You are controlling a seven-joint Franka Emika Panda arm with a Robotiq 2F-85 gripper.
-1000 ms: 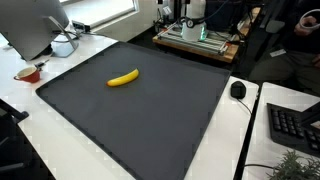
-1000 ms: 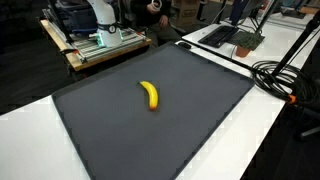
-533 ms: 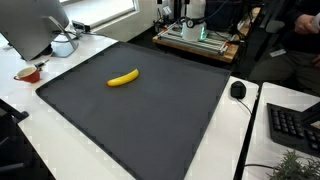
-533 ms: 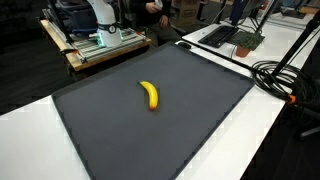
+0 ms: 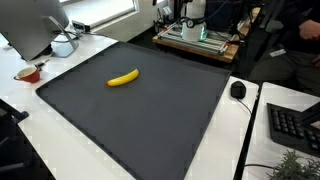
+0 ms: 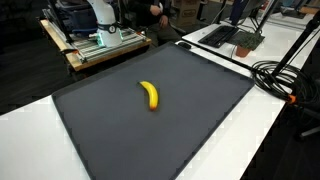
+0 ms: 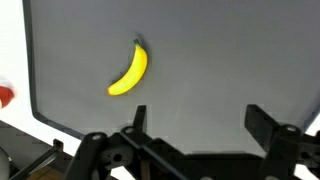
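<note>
A yellow banana (image 5: 122,77) lies alone on a dark grey mat (image 5: 140,115) in both exterior views (image 6: 149,95). In the wrist view the banana (image 7: 129,70) lies on the mat (image 7: 210,60), up and to the left of my gripper (image 7: 200,118). The gripper's two black fingers are spread wide apart with nothing between them. It hangs well above the mat. The gripper does not show in either exterior view; only the robot's white base (image 6: 100,15) stands behind the mat.
A white table (image 5: 20,100) surrounds the mat. On it are a monitor (image 5: 35,25), a red mug (image 5: 28,73), a black mouse (image 5: 238,89) and a keyboard (image 5: 295,125). Black cables (image 6: 290,75) lie at one side. A wooden platform (image 6: 105,45) holds the robot base.
</note>
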